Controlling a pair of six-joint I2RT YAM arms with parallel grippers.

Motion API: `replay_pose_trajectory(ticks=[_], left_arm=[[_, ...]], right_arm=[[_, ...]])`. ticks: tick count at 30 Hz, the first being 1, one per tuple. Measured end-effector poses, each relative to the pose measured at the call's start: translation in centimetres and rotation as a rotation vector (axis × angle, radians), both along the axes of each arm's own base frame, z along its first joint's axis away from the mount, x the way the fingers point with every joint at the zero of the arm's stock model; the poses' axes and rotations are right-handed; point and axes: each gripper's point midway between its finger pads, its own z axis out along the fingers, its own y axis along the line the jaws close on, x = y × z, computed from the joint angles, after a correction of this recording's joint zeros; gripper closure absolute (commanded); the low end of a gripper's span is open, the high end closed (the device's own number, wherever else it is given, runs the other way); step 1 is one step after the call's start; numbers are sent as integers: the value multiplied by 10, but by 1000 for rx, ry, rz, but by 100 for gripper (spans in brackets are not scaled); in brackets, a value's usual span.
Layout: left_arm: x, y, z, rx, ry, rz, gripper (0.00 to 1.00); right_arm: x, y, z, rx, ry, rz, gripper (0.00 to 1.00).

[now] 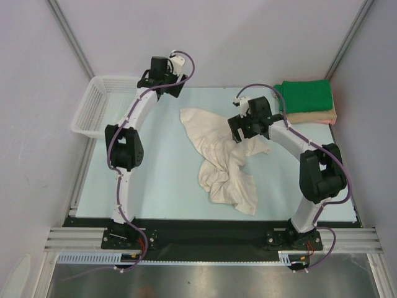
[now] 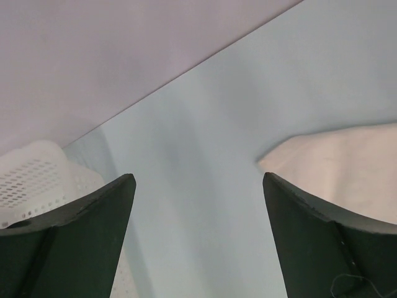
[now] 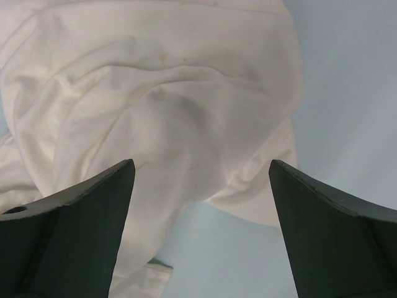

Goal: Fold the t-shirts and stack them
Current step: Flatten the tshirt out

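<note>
Two grippers hold their fingers spread wide, gripping nothing: the right gripper (image 3: 201, 164) hangs over the crumpled cream t-shirt (image 3: 155, 93), whose cloth fills the gap between its fingers and runs on to 12 o'clock. The left gripper (image 2: 195, 180) hangs over the table (image 2: 248, 93), with a corner of that shirt at its 3 o'clock and the basket (image 2: 31, 174) at 9 o'clock. Seen from above, the cream t-shirt lies bunched mid-table, and the folded green t-shirt (image 1: 304, 94) sits atop the peach t-shirt (image 1: 319, 116) at 2 o'clock.
</note>
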Motion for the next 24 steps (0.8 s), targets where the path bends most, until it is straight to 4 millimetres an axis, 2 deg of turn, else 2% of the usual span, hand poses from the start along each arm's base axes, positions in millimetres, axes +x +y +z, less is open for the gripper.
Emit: replay_pose_trajectory(ticks=[2,5,9,11,12,13,14,15,16,17,20,22,24], left_arm=[[-16,-22,22,-38,-14,-36,12],[-42,-40,39,-86,2,-73,12],[-69,-37,39,-119,58,-69,13],[-78,-33,36,-128,81,-61,14],[-82,-31,33,-129,95,-59,15],[-88,-29,29,-126,109,-56,15],[-92,-27,27,-124,117,-54,16],[-100,-24,22,-119,134,-52,17],[-107,-22,19,-116,149,-51,17],[-114,-20,17,-113,159,-50,18],[-135,-15,13,-105,182,-48,18],[-151,-11,14,-103,189,-48,19],[-167,-9,17,-104,187,-51,19]], right_arm=[[-3,0,-2,9,16,29,8],[-12,0,-8,21,47,70,10],[-41,5,-23,52,135,145,10],[-59,10,-29,83,190,191,14],[-68,12,-31,97,215,213,19],[-76,15,-32,108,238,233,39],[-84,17,-34,114,258,254,52],[-91,20,-35,122,280,275,70],[-96,23,-35,127,292,293,97],[-98,25,-35,130,299,304,100],[-99,29,-28,116,295,323,100],[-89,30,-13,88,245,346,100],[-69,33,17,57,142,378,100]])
